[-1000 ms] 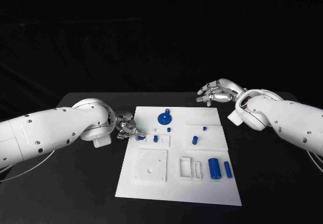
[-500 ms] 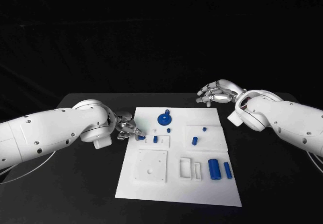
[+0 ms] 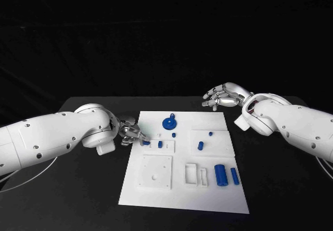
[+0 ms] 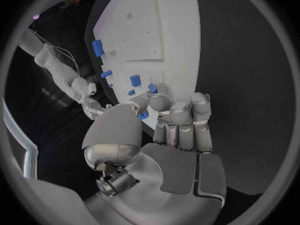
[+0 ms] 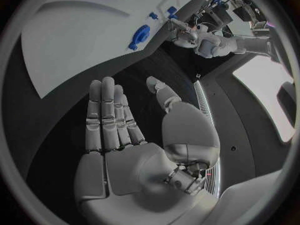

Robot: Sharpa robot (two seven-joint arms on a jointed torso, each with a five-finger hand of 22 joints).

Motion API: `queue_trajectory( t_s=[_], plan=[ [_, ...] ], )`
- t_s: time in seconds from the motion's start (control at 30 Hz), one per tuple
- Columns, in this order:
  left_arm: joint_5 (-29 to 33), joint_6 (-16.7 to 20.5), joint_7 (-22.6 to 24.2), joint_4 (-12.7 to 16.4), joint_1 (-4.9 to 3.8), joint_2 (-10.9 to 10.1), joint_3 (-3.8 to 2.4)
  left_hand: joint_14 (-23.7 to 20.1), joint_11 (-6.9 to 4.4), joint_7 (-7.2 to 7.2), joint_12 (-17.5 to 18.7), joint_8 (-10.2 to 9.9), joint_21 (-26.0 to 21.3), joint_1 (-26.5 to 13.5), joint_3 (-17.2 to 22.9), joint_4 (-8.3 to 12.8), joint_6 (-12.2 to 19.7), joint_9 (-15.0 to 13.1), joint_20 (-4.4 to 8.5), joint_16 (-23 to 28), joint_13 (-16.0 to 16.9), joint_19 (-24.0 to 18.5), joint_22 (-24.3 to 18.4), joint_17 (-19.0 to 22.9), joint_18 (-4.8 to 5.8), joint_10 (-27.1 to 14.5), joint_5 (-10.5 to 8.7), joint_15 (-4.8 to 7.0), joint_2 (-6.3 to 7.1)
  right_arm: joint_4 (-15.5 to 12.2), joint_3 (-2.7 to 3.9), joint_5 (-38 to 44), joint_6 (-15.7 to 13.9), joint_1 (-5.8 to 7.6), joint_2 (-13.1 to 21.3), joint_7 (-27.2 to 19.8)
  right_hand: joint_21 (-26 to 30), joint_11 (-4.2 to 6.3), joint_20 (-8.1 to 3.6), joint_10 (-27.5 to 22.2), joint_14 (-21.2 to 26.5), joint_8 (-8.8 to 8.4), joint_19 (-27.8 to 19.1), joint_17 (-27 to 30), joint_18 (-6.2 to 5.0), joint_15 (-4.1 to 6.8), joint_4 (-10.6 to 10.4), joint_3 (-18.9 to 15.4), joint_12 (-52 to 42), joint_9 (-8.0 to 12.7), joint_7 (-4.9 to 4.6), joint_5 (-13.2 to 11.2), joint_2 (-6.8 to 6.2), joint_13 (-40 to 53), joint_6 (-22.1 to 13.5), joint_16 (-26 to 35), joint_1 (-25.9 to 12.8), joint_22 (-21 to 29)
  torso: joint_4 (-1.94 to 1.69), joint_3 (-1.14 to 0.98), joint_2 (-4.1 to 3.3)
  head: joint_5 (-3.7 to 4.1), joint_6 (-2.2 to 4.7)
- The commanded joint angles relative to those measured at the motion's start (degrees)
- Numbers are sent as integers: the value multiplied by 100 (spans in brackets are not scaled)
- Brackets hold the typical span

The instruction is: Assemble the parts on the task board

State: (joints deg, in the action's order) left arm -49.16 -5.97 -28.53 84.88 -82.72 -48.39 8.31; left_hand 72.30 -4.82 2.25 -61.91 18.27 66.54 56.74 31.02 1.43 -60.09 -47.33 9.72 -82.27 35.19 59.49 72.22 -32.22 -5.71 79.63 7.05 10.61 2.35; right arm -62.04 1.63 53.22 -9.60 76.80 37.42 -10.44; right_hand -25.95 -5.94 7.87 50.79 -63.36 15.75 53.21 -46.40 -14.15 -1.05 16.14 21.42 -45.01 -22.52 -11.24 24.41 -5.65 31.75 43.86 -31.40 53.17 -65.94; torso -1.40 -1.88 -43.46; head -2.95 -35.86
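The white task board [image 3: 208, 197] lies in the middle of the black table. My left hand [image 3: 128, 131] is at the board's left edge with its fingers curled, and it pinches a small blue part [image 3: 146, 142] between thumb and finger right at the board; in the left wrist view the hand [image 4: 169, 135] shows blue [image 4: 152, 87] just past the thumb tip. My right hand [image 3: 223, 96] hovers past the board's far right corner, fingers straight and holding nothing [image 5: 119, 140]. A blue wheel [image 3: 169, 122] sits at the far middle, also seen in the right wrist view as the wheel [image 5: 140, 36].
On the board are a short blue peg [image 3: 160, 143], two more small blue pieces [image 3: 199, 144], a large blue cylinder [image 3: 220, 174] and a thinner one [image 3: 235, 175]. A square white plate [image 3: 156, 171] and slotted white frames [image 3: 194, 173] sit nearer me. Bare table [image 3: 83, 192] flanks the board.
My left hand has stayed still at the board, the blue part staying at its fingertips. The right hand has barely moved.
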Motion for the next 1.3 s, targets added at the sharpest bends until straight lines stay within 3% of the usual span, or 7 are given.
queue_trajectory(
  t_s=[0.03, 0.33, 0.6, 1.07, 1.3],
  plan=[
    [227, 91, 37, 22, -3, 0, -8, -14, 51, -3, 30, -27, 11, 18, 1088, 1127, 59, -8, 559, 36, -6, 21, -10, 5, -75, 5, 51, -18, 21, 2, 3, -7, 79, -2, -9, -51, 28, 9, 6, -37, -45, 15, 34, -6, -85, -13, 7, 1, -40, 7, -77, 21, 24, -10, -32, 38, -56, -8, -4, -2, 0, -2, 5],
    [254, 59, 44, 36, -36, 11, -15, -9, 61, 6, 27, -13, 14, 31, 1114, 1174, 81, -29, 559, 34, -6, 26, -11, 5, -74, 9, 169, -29, -3, 4, 3, -9, 82, -2, -17, -50, 29, 9, 6, -37, -45, 16, 35, -7, -85, -13, 7, 1, -41, 7, -77, 21, 26, -12, -32, 39, -58, -9, 6, 0, -3, -8, 11],
    [236, 47, 45, 58, -95, 30, -15, -10, 45, -11, 31, 69, 16, 12, 1138, 1217, 52, -107, 555, 39, -11, 28, -14, 8, -64, 6, 506, -16, 14, 4, 3, -10, 81, -2, -24, -49, 30, 9, 6, -38, -45, 16, 35, -8, -85, -13, 7, 0, -41, 8, -77, 21, 26, -13, -33, 40, -59, -10, 4, -4, -3, -8, 7],
    [-107, -86, 37, 80, -127, 155, -16, -6, 35, -23, 28, 116, 20, 19, 1145, 1241, 37, -158, 559, 38, -12, 33, -14, 9, -64, 11, 573, -7, 18, 19, 3, -10, 83, -6, -37, -52, 33, 9, 5, -38, -46, 17, 36, -10, -85, -13, 8, 0, -43, 9, -76, 21, 28, -15, -33, 42, -61, -11, 6, -5, -5, 0, 7],
    [-294, 26, 58, 68, -129, 147, -16, -6, 33, -25, 29, 129, 21, 15, 1143, 1244, 38, -175, 559, 38, -13, 33, -14, 9, -63, 11, 590, -5, 26, 14, 3, -11, 79, -6, -30, -51, 34, 9, 5, -38, -46, 18, 36, -11, -85, -13, 9, 0, -44, 9, -76, 21, 29, -17, -33, 43, -61, -12, -5, 0, -1, 5, -2]
  ],
)
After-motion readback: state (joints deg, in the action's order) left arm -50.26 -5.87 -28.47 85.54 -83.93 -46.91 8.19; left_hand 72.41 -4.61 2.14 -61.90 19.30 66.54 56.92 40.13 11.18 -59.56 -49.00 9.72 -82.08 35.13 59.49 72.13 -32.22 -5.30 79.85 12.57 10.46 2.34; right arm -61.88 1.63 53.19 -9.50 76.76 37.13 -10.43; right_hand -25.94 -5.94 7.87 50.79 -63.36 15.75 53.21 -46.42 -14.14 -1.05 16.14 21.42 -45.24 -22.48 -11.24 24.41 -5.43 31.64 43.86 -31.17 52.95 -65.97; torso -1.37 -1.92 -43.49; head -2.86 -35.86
